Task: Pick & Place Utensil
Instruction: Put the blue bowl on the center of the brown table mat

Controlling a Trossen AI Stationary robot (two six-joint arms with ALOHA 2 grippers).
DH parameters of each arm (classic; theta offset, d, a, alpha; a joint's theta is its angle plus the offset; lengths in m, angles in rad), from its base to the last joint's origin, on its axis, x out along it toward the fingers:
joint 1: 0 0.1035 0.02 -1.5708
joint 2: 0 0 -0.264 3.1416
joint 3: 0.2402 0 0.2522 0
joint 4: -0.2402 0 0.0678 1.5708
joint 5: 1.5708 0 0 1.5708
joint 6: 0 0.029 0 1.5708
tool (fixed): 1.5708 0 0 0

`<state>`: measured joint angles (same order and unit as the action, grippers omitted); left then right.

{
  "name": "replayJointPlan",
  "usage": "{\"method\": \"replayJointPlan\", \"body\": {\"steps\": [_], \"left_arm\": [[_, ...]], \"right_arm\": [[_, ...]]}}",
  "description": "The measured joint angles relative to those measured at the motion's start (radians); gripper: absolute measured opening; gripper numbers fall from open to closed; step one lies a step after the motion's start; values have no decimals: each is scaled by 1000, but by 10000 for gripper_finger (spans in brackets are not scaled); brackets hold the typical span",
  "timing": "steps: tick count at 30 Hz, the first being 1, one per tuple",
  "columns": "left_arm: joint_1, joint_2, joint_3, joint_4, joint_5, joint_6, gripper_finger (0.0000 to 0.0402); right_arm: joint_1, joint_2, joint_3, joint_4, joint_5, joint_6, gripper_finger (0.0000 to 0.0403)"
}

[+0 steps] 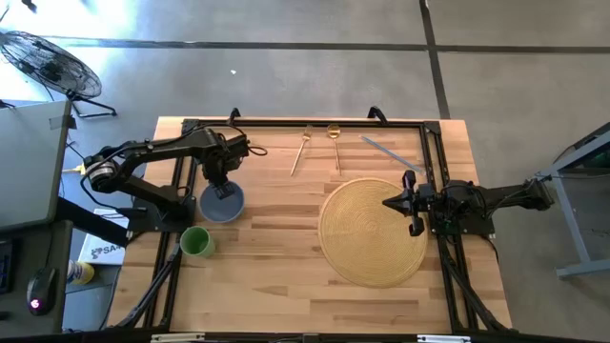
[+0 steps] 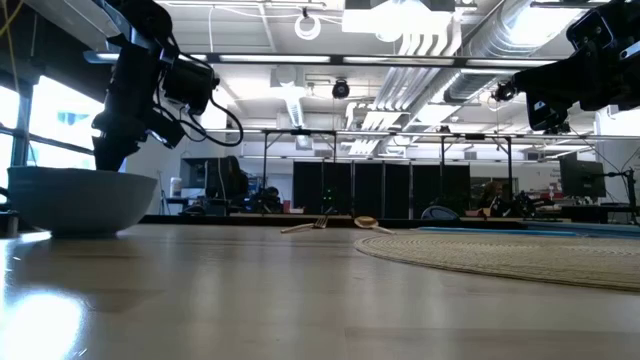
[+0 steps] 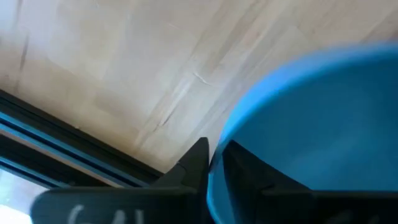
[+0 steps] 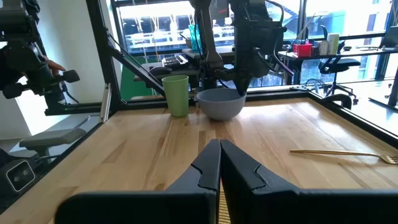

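A blue-grey bowl [image 1: 221,204] sits by its base on the wood table near the left side, beside a green cup [image 1: 195,241]. My left gripper [image 1: 225,189] reaches down onto the bowl's far rim and is shut on it. A gold fork [image 1: 301,152], a gold spoon [image 1: 335,145] and a light-blue stick [image 1: 386,152] lie flat near the far edge. My right gripper [image 1: 404,202] is shut and hovers over the right part of the round woven placemat [image 1: 367,238], holding nothing. My left gripper [image 3: 214,149] pinches the bowl's rim [image 3: 225,127] on the bowl's far side. One finger [image 3: 194,163] is outside the wall and the other finger [image 3: 249,167] is inside. The fingers come from above, pointing down. The bowl [image 2: 80,200] stands upright with its base on the table.
The black frame rail [image 1: 315,123] runs along the far edge and down both sides. The green cup [image 4: 177,93] stands just near-side of the bowl [image 4: 221,102]. Bare wood lies between bowl and placemat [image 2: 520,255]. The right gripper [image 2: 550,105] hangs well above the table.
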<state>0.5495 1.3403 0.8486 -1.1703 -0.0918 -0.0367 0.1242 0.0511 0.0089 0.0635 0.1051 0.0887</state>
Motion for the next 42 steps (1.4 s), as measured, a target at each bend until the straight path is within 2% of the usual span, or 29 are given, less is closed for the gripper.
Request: {"method": "replayJointPlan", "body": {"steps": [5,14,24,31,42], "left_arm": [[0,0,0,8,-8,8,10],[0,0,6,18,11,7,7],[-25,20,126,22,25,0,6],[-110,179,242,16,90,-8,6],[-211,485,579,11,203,97,5]], "right_arm": [[0,0,0,0,0,0,5],[0,0,0,0,0,0,3],[0,0,0,0,0,0,1],[0,0,0,0,0,0,5],[0,0,0,0,0,0,4]]}}
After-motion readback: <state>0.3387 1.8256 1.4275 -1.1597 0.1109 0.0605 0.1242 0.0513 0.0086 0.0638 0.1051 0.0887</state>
